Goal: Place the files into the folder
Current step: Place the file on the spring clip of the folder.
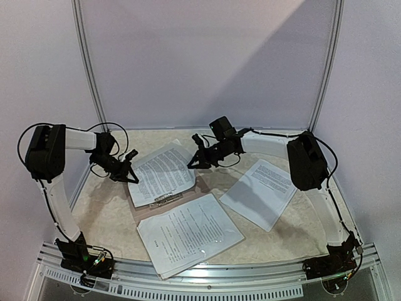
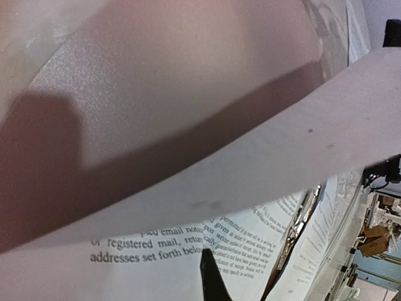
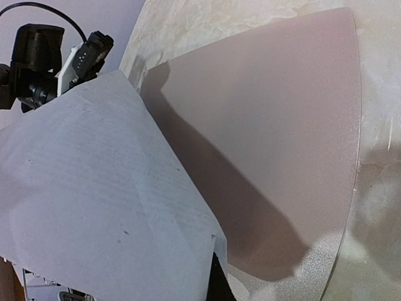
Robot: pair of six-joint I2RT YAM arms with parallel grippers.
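**One file pinched at both edges and held over the folder**

Both jaws are closed thin on the same sheet. The left gripper (image 1: 130,172) grips the lifted file (image 1: 164,172) at its 9 o'clock edge, and the right gripper (image 1: 195,159) takes its 2 o'clock corner. Holding two opposite points probably stops the limp paper from folding, and the wrist views show it bowed, casting a shadow on the tan cover below.

The sheet hangs above the far half of the folder (image 1: 210,188), at about 11 o'clock from the table's (image 1: 106,213) middle. Its near edge is just beside the silver clip (image 1: 166,199). I judge this to be the laying-down step, with the paper raised so it can be squared to the cover before release.

A second file (image 1: 188,235) lies at 6 o'clock, apparently on the folder's near half. A third file (image 1: 260,191) rests on the table at 3 o'clock, apart from the folder and not yet filed.

Both arms reach forward with their elbows high. The forearms turn inward so the wrists face each other across the sheet.
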